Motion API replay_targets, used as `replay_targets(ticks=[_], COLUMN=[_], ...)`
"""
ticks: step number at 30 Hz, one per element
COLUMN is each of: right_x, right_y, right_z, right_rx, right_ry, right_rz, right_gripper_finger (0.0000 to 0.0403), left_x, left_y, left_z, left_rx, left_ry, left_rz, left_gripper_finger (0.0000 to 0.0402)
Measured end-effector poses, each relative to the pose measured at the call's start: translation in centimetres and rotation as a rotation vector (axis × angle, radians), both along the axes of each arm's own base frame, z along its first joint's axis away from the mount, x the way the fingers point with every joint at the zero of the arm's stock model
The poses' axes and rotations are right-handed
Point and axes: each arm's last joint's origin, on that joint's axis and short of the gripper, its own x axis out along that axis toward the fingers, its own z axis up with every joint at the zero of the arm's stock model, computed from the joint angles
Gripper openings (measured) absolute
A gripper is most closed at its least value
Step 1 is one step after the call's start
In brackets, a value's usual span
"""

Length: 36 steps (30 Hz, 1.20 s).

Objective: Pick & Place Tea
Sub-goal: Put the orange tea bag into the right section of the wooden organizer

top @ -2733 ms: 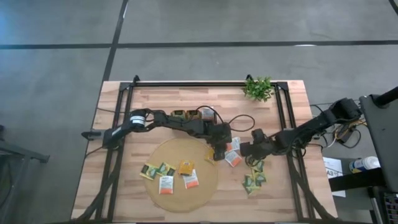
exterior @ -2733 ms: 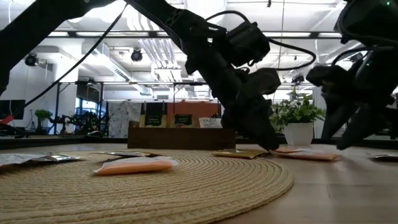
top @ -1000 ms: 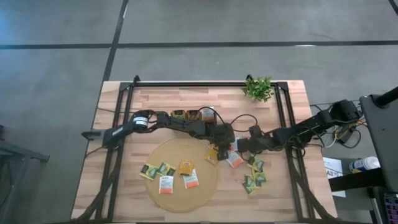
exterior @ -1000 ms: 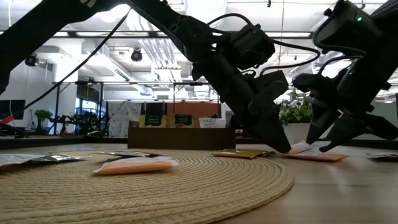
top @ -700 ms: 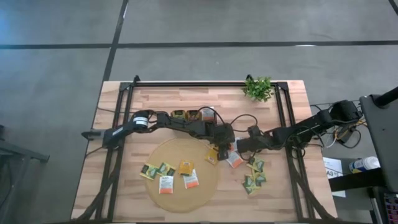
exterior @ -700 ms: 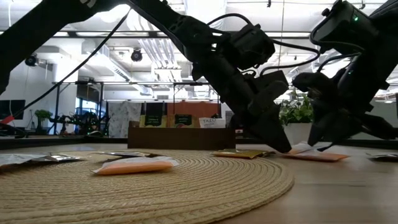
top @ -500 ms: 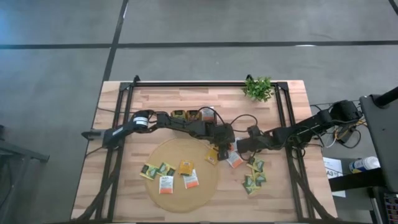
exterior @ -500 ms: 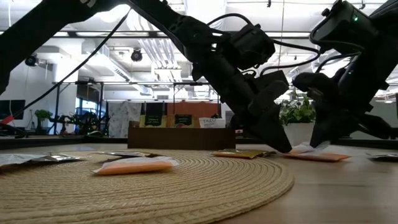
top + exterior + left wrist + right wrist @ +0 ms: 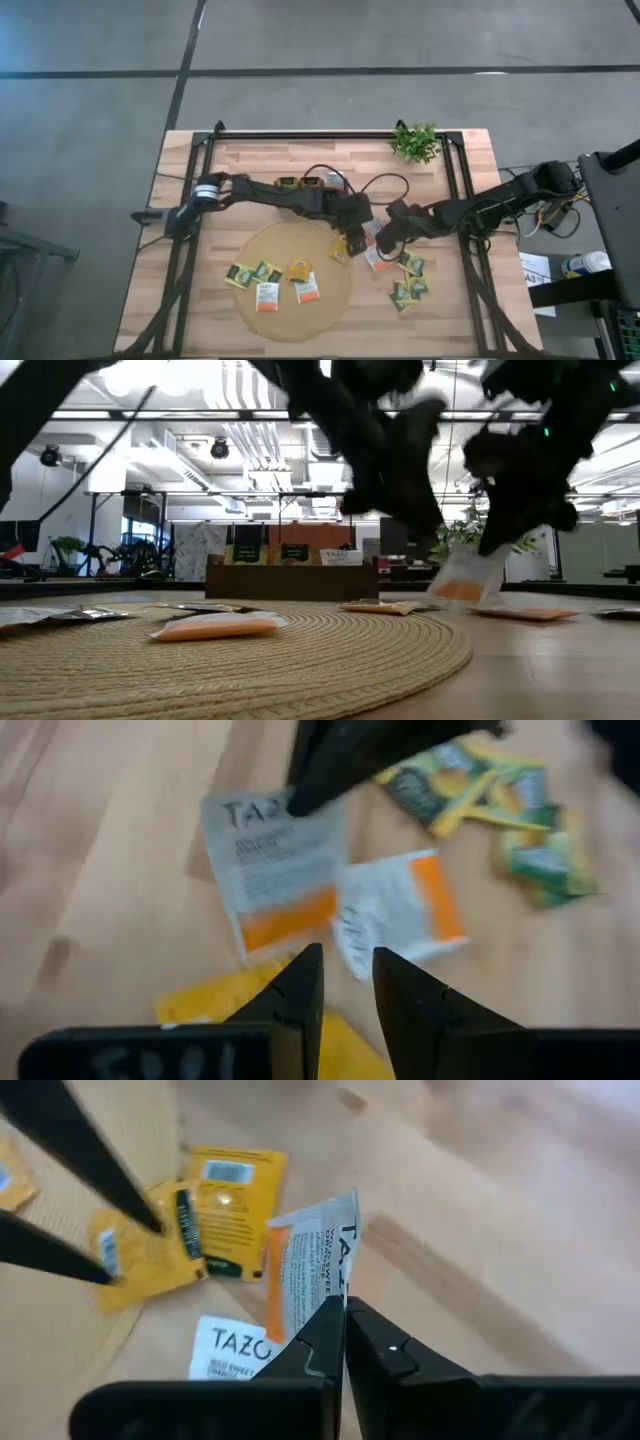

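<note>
Right gripper point(image 9: 343, 1320), jaws pinched shut on one corner of a white-and-orange sachet point(image 9: 310, 1270), which hangs clear of the worktop point(image 9: 300, 160) just beside the round mat point(image 9: 270, 310). In the low view the same sachet point(image 9: 463, 582) dangles tilted below the right arm. The left gripper point(image 9: 347, 975) hovers close by with its jaws narrowly apart; in the right wrist view a yellow sachet point(image 9: 150, 1245) appears to sit between its two dark fingers, though whether it is gripped cannot be told.

To do this step well, the carry probably calls for a steady lift: a corner hold leaves the packet free to swing, and the two arms work nearly touching. The dark compartment tray point(image 9: 292, 578) at the far side of the worktop appears to be the destination.

Materials: the sachets are thin, flat, square paper or foil envelopes, limp enough to flex. A second white-and-orange sachet point(image 9: 400, 915) and several green ones point(image 9: 408, 285) lie on bare wood; others rest on the mat. The mat is coarse woven fibre, ridged in rings; the worktop is smooth pale planking. A small plant point(image 9: 416, 142) stands at the far edge.
</note>
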Motion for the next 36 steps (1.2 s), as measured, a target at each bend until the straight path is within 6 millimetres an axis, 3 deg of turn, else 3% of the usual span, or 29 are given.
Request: replay_targets(ticks=[6, 13, 19, 24, 31, 36], right_x=[1.6, 2.8, 3.6, 4.6, 9.3, 11.8], right_y=[0.0, -2.2, -5.4, -8.0, -10.6, -11.3], right_z=[4.0, 7.0, 9.2, 10.8, 10.8, 12.0], right_rx=[-0.172, -0.333, -0.414, -0.466, -0.445, -0.48], right_ry=[0.048, 0.072, 0.062, 0.062, 0.188, 0.215], right_rz=[0.268, 0.426, 0.481, 0.511, 0.631, 0.696], right_gripper_finger=[0.0008, 0.0008, 0.0008, 0.0008, 0.0008, 0.0008], left_x=[-4.5, -9.9, -13.6, -16.4, -20.2, -22.8], left_y=[-4.0, -7.5, -8.6, -7.6, -4.9, -3.7], left_z=[7.4, 10.2, 9.5, 8.6, 7.4, 7.0], left_rx=[0.117, 0.092, -0.033, -0.093, -0.143, -0.133], left_ry=[-0.109, -0.2, -0.239, -0.291, -0.364, -0.397], left_rz=[0.111, 0.358, 0.516, 0.63, 0.7, 0.716], left_gripper_finger=[0.0085, 0.0085, 0.0085, 0.0085, 0.0085, 0.0085])
